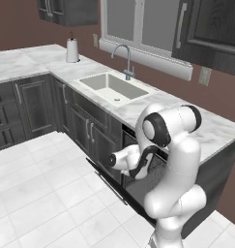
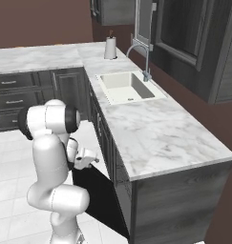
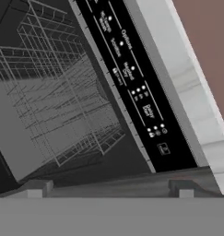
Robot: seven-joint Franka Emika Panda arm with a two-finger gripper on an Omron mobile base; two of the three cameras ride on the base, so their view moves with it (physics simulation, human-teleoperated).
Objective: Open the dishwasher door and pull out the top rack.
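Door (image 2: pixel 100 200) is part-way down, tilted out from under the counter (image 2: pixel 155 138), right of the sink (image 1: pixel 111 87). Its handle bar (image 1: pixel 110 183) shows along the near edge in the left base view. First half of the task looks done.

Rack (image 3: pixel 62 92) sits inside the tub, not yet pulled. Grey wire grid, seen at a roll in the hand view (camera tilted, so ignore the angles). Control strip (image 3: pixel 132 78) with white labels runs beside it, just under the counter edge.

Gripper (image 3: pixel 109 188) is at the tub mouth above the door, aimed into the opening. Fingers (image 3: pixel 37 188) are spread wide with nothing between them. My read: it is lined up to reach in and hook the rack's front wire, hence the low, forward arm pose. Contact not made, as far as I can tell.

Surroundings: white marble L-shaped counter, dark woodgrain cabinets (image 1: pixel 29 104), faucet (image 1: pixel 124 60), paper towel roll (image 1: pixel 72 50) in the far corner, window (image 1: pixel 138 22) above the sink, white tile floor (image 1: pixel 46 193), brown walls.
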